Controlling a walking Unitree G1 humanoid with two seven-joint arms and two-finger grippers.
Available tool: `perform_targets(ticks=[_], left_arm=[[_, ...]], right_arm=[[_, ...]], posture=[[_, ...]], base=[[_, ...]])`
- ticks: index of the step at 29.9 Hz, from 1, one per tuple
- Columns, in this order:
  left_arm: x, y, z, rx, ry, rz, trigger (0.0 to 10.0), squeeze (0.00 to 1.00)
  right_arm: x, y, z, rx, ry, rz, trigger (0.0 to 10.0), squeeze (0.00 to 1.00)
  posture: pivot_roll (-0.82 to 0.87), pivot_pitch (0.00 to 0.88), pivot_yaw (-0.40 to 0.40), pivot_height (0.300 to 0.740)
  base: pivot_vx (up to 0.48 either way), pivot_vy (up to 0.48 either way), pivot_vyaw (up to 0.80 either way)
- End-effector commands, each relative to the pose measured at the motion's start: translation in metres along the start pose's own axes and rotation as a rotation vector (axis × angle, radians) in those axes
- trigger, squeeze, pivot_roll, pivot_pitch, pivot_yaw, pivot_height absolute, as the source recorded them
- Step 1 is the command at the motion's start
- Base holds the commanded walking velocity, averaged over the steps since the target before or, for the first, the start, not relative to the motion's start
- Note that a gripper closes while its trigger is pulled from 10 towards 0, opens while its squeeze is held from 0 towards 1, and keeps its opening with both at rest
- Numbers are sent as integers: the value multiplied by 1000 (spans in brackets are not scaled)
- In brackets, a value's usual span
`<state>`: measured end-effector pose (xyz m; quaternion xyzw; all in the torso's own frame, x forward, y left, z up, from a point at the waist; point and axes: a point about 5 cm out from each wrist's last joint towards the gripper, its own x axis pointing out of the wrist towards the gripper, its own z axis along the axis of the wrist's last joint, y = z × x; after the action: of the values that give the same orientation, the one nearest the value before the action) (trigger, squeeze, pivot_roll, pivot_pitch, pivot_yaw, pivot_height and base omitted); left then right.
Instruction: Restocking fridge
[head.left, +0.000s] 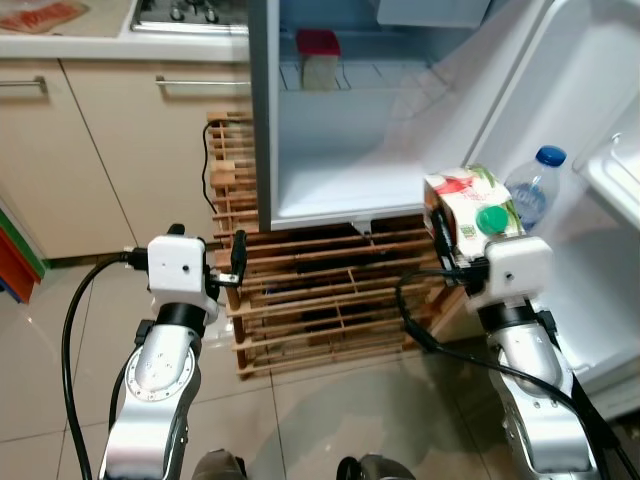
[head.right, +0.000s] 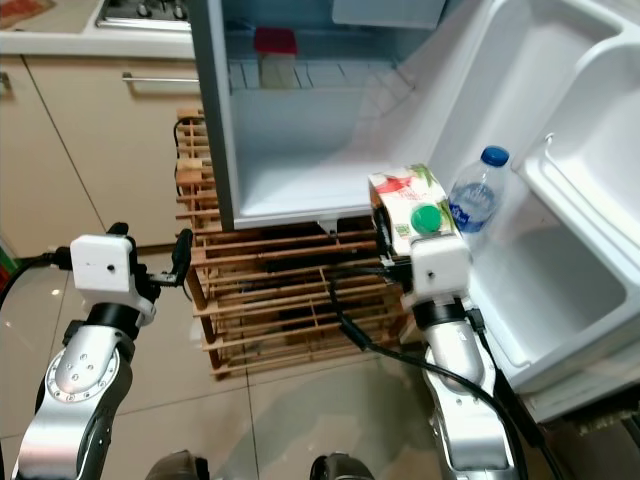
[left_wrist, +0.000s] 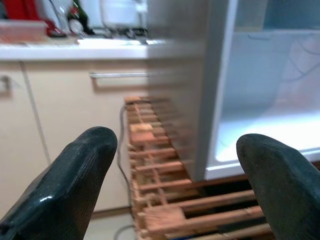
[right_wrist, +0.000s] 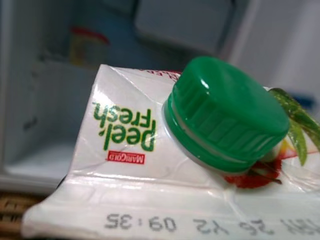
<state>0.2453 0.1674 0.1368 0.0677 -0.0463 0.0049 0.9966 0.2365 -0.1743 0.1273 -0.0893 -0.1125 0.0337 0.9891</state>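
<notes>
A white cardboard juice carton (head.left: 468, 207) with a round green screw cap (head.left: 491, 218) and red fruit artwork is seen at the centre right of the head views, held in front of the open white fridge (head.left: 360, 120), just left of the door's inner shelving. The carton is gripped by the right end effector (head.left: 447, 240), whose black fingers are closed on its sides, with the white wrist block directly beneath it. In the right wrist view the cap fills the upper right of the frame, and green "Peel Fresh" lettering and a printed date line are read on the carton's folded top. A clear plastic water bottle with a blue cap (head.left: 533, 187) is stood in the lower door shelf, just to the right of the carton. At the top centre of the frame, a pale container with a red lid (head.left: 319, 58) is set on the fridge's wire shelf. The left end effector (head.left: 232, 262) is held at the lower left, its two black fingers (left_wrist: 75, 175) spread apart and empty, pointed towards the slatted wooden rack (head.left: 320, 290) beneath the fridge. Cream cabinet drawers and a tabletop (head.left: 90, 40) with a hob are seen at the upper left.
</notes>
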Motion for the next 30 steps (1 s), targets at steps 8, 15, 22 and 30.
perform_targets(ticks=[8, 15, 22, 30], left_arm=[[3, -5, -15, 38, 30, -20, 10000, 0], [7, -7, -3, 0, -30, -3, 10000, 0], [12, -6, -1, -9, -43, 18, 10000, 0], [22, -14, 3, 3, -55, -42, 10000, 0]], right_arm=[[0, 0, -25, 145, 122, -9, 10000, 0], [13, 17, -9, 170, 55, 90, 10000, 0], [31, 22, 0, 177, 20, 131, 10000, 0], [42, 25, -3, 158, 25, 143, 10000, 0]], posture=[[81, 0, -66, 740], [84, 0, -71, 740], [87, 0, -71, 740], [92, 0, -66, 740]], base=[[0, 0, 0], [37, 0, 0], [400, 80, 0], [478, 0, 0]])
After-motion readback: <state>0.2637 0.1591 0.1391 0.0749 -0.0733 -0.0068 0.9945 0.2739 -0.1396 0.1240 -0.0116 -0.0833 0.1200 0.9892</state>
